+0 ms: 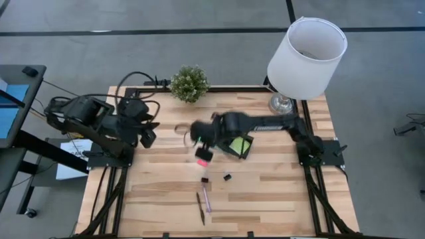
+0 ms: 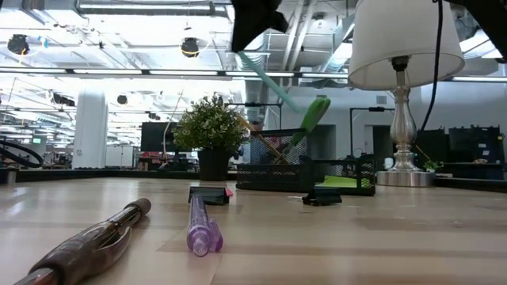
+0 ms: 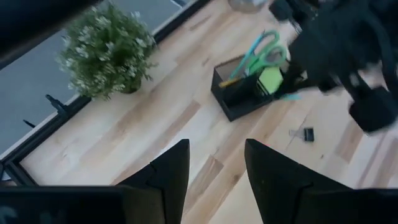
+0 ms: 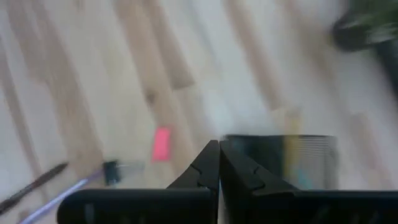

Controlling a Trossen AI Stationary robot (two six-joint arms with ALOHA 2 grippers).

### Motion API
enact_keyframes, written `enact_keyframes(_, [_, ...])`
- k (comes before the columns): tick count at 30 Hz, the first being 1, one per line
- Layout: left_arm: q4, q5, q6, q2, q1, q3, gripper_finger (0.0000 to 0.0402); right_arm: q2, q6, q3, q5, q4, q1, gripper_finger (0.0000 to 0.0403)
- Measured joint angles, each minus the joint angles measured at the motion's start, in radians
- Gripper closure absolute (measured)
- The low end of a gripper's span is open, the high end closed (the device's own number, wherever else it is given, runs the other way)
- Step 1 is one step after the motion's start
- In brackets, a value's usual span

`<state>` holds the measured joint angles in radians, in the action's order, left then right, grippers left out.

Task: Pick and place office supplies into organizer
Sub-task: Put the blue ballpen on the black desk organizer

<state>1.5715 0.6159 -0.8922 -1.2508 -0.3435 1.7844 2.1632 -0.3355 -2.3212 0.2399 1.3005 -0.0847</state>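
The black organizer (image 1: pixel 244 153) stands mid-table with a lime-green sticky-note pad (image 1: pixel 237 144) and green-handled scissors (image 3: pixel 266 51) in it. My right gripper (image 2: pixel 252 32) hangs high over the table just left of the organizer, shut on a teal pen (image 2: pixel 269 79). A pink eraser (image 1: pixel 202 159) and two black binder clips (image 1: pixel 205 179) (image 1: pixel 227 176) lie on the wood nearer the front. A brown pen (image 2: pixel 95 237) and a purple pen (image 2: pixel 198 226) lie near the front edge. My left gripper (image 3: pixel 214 174) stays open at the table's left, holding nothing. My right gripper holds the teal pen by its upper end (image 2: pixel 242 57), coming at it from above. The pen is lifted clear and slants down from the fingers toward the scissors' handle (image 2: pixel 314 115) above the organizer. The right wrist view does not show the place of contact.
A small potted plant (image 1: pixel 189 83) stands at the far edge, left of centre. A white-shaded lamp (image 1: pixel 305 50) stands at the far right corner. Bare wood lies between my left gripper and the organizer.
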Motion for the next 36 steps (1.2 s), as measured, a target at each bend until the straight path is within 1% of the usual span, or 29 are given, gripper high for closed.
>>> enact_keyframes(4, [0.000, 0.027, -0.009, 0.026, 0.000, 0.000, 0.0254, -0.054, 0.039, 0.002, 0.021, -0.015, 0.084, 0.0403])
enact_keyframes(6, [0.000, 0.031, -0.008, 0.027, 0.000, 0.000, 0.0254, -0.064, 0.080, 0.000, 0.035, -0.088, 0.117, 0.0403])
enact_keyframes(10, [0.000, 0.046, 0.003, 0.023, 0.000, 0.000, 0.0254, -0.084, 0.120, 0.000, 0.045, -0.156, 0.166, 0.0403])
enact_keyframes(13, [0.000, 0.046, 0.004, 0.017, 0.000, 0.000, 0.0254, -0.082, 0.125, 0.002, 0.079, -0.129, 0.191, 0.0403])
enact_keyframes(17, [-0.001, 0.057, 0.007, 0.012, 0.000, 0.000, 0.0254, -0.083, 0.119, 0.049, 0.090, -0.148, 0.202, 0.0403])
enact_keyframes(20, [0.000, 0.064, 0.007, 0.013, 0.000, 0.000, 0.0254, -0.079, 0.110, 0.084, 0.107, -0.128, 0.200, 0.0403])
enact_keyframes(23, [0.000, 0.074, 0.009, 0.013, 0.000, 0.000, 0.0254, -0.084, 0.107, 0.132, 0.113, -0.153, 0.204, 0.0403])
enact_keyframes(29, [0.000, 0.078, 0.009, 0.013, 0.000, 0.000, 0.0254, -0.082, 0.100, 0.212, 0.186, -0.185, 0.207, 0.0403])
enact_keyframes(33, [0.000, 0.078, 0.009, 0.013, 0.000, 0.000, 0.0254, -0.080, 0.100, 0.218, 0.185, -0.170, 0.217, 0.0402])
enact_keyframes(36, [0.000, 0.078, 0.009, 0.013, 0.000, 0.000, 0.0254, -0.081, 0.100, 0.217, 0.185, -0.176, 0.218, 0.0392])
